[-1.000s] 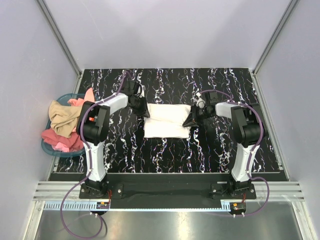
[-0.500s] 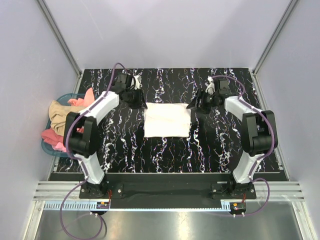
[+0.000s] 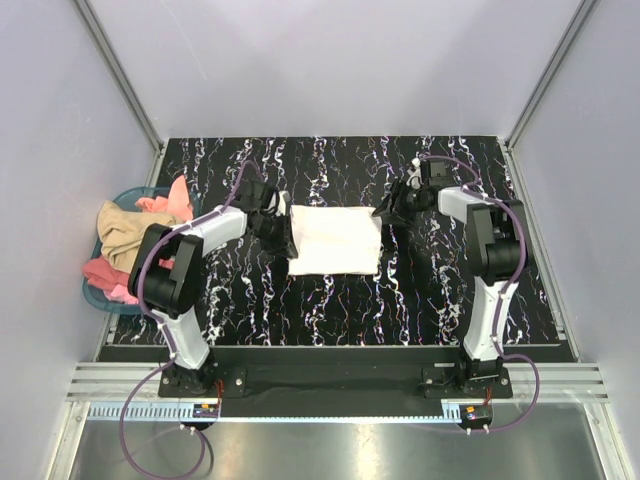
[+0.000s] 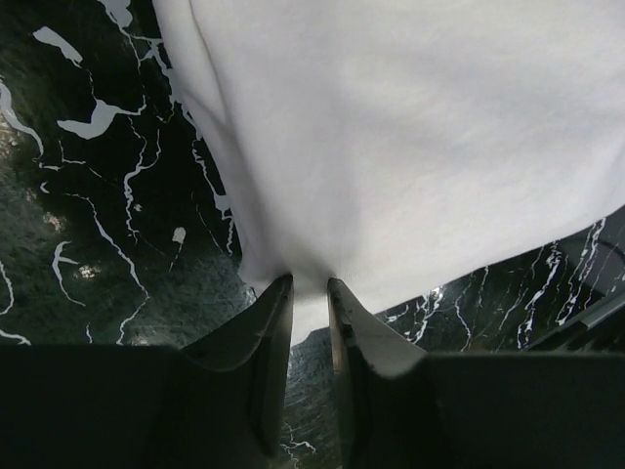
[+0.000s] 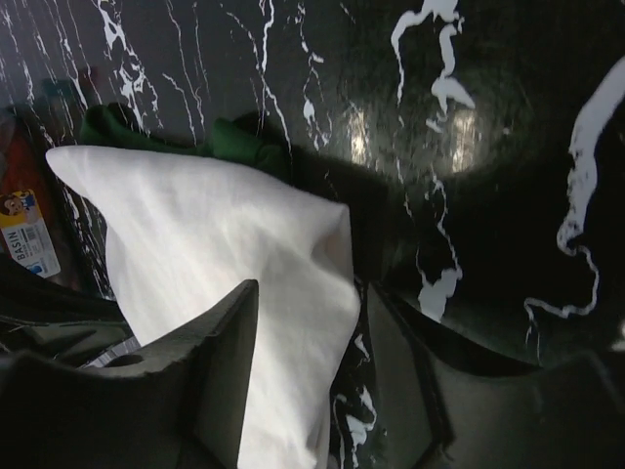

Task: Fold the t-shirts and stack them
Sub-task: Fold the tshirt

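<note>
A black, white-veined table [image 3: 420, 300] between pale walls, seen from above: both arms reach forward and bend inward to a folded white shirt [image 3: 334, 240] lying flat at mid-table. The left gripper [image 3: 284, 233] sits low at the shirt's left edge, the right gripper [image 3: 388, 212] at its far right corner. The left wrist camera shows its fingers [image 4: 262, 337] drawn nearly together, just above the shirt's corner, not pinching it. The right wrist camera shows its fingers [image 5: 210, 376] standing wide apart, a corner of white cloth loose between them, and a green shirt [image 5: 244, 137] peeking out beneath, not made out from above. A basket [image 3: 130, 192] of clothes stands off the table's left side
</note>
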`<action>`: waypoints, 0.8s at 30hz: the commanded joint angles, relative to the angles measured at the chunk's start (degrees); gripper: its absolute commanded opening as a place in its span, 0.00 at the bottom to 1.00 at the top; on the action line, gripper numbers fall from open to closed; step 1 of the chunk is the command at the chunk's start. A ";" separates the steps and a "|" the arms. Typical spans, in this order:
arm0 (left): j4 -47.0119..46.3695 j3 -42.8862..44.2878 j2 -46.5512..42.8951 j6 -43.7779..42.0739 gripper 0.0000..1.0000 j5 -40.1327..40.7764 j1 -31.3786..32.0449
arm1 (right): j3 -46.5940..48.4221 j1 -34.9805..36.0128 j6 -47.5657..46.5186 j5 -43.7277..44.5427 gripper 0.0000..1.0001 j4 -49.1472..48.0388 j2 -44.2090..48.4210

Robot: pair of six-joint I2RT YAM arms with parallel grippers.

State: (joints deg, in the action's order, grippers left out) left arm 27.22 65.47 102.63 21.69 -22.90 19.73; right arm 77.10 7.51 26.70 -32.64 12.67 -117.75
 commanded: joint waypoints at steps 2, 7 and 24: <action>-3.58 -0.61 2.31 -0.07 0.27 1.27 0.05 | 4.90 0.14 1.07 -4.78 0.51 -6.41 -4.23; -3.58 -1.31 4.42 0.19 0.26 2.68 0.05 | 6.56 0.05 3.54 -6.91 0.43 -11.35 -7.92; 3.36 23.18 8.28 -0.86 0.27 -1.26 -3.55 | 11.41 -2.23 4.59 -9.90 0.59 -3.19 -5.83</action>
State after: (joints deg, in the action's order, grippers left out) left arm 31.09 82.48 108.84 22.17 -21.74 18.02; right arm 87.74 6.63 31.24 -42.13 5.61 -129.43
